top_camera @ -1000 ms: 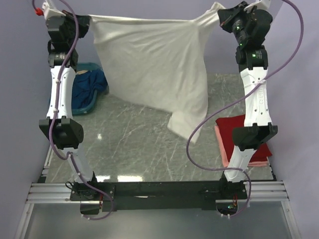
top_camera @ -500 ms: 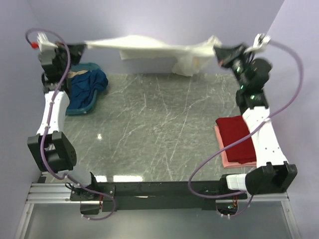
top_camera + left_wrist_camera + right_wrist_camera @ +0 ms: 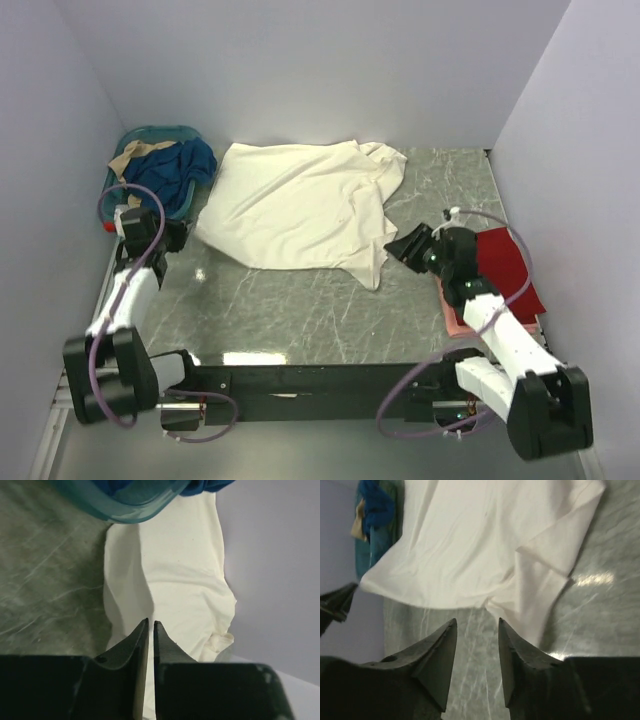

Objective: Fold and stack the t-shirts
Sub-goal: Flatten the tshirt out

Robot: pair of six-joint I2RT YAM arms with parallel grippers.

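Two arms are down low over the grey marbled table (image 3: 300, 300), one on each side, and neither of them holds anything

Biggest thing out there is the cream tee (image 3: 300, 205): it lies spread across the far half of the table, rumpled, not yet folded, with a bunched sleeve at its far right corner and a long flap reaching toward the near right. Its left edge sits just beside the basket

Left arm (image 3: 125, 300) stretches along the left wall, right arm (image 3: 500, 335) lies low at the right edge, both pointing inward at the tee

Teal basket (image 3: 130, 140) sits in the far left corner, blue cloth (image 3: 175, 170) heaped inside it and spilling over the rim, a bit of tan cloth (image 3: 135, 152) beside that

Over on the right, the red tee (image 3: 505, 265) lies folded on top of the pink tee (image 3: 452, 318), only a pink border peeking out, the right arm crossing over them

Right gripper (image 3: 402, 245) has its jaws clearly parted and empty, just short of the tee's near flap. Left gripper (image 3: 178, 236) shows only a thin slit between its fingers, nothing in it, tips aimed at the tee's left edge and close to it
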